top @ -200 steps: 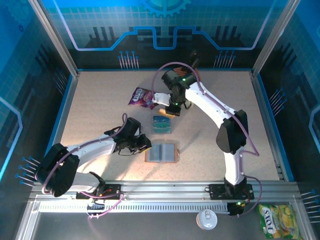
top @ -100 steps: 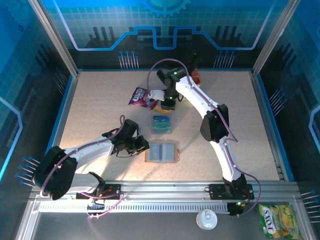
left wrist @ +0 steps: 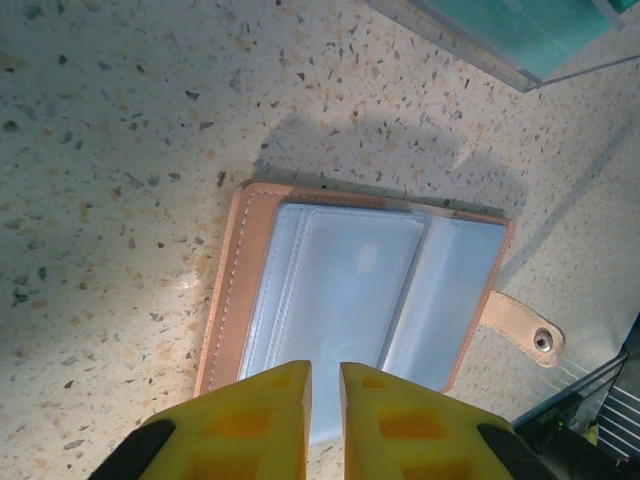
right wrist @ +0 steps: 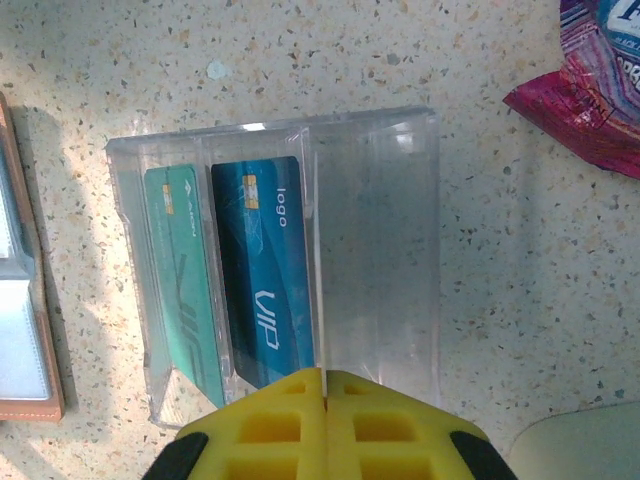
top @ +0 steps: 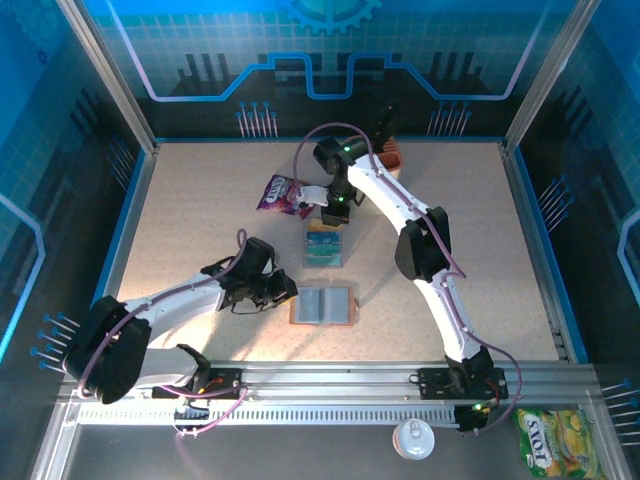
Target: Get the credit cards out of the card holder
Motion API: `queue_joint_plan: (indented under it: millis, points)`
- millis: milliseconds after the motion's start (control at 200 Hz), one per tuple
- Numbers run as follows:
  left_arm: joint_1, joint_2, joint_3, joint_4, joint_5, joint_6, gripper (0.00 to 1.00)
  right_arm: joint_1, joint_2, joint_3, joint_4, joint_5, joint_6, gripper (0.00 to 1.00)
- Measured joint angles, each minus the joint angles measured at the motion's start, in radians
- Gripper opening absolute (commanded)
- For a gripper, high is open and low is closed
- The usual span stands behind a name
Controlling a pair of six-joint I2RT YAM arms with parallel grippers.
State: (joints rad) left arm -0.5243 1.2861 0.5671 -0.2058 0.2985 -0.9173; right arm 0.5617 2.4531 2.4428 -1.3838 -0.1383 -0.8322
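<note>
The card holder (top: pixel 323 305) lies open and flat near the front of the table, its grey-blue pockets (left wrist: pixel 350 290) looking bare. My left gripper (top: pixel 285 290) hovers at its left edge, barely open (left wrist: pixel 325 368), with nothing in the slim gap. Two credit cards, teal (right wrist: pixel 185 290) and blue (right wrist: pixel 265 270), stand in a clear slotted stand (right wrist: pixel 380 250) beyond the card holder (top: pixel 323 262). My right gripper (top: pixel 331 213) hangs over the stand's far end, shut (right wrist: pixel 324 372) on what looks like a thin tan card seen edge-on.
A purple snack packet (top: pixel 283 193) lies just left of the right gripper (right wrist: pixel 600 90). A beige block with an orange top (top: pixel 388 152) stands at the back wall. Blue walls fence the table.
The right arm has folded in and its gripper has shifted slightly left and back, over the stand's far end. The left gripper has hardly moved.
</note>
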Motion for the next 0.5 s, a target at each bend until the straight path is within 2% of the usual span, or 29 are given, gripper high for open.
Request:
queue_joint_plan:
  millis: [245, 290, 350, 500]
  points:
    - [0.005, -0.006, -0.001, -0.006, 0.0, 0.0, 0.17, 0.001, 0.003, 0.0, 0.011, 0.0, 0.001, 0.03]
    - [0.005, -0.01, -0.002, -0.008, 0.0, 0.0, 0.17, 0.002, 0.003, 0.0, 0.014, 0.003, 0.001, 0.07]
    - [0.006, -0.013, -0.002, -0.009, 0.0, 0.0, 0.17, 0.002, 0.003, 0.0, 0.016, 0.007, 0.004, 0.17]
    - [0.006, -0.014, -0.002, -0.008, 0.0, 0.0, 0.17, 0.003, 0.006, 0.0, 0.029, 0.034, 0.014, 0.2]
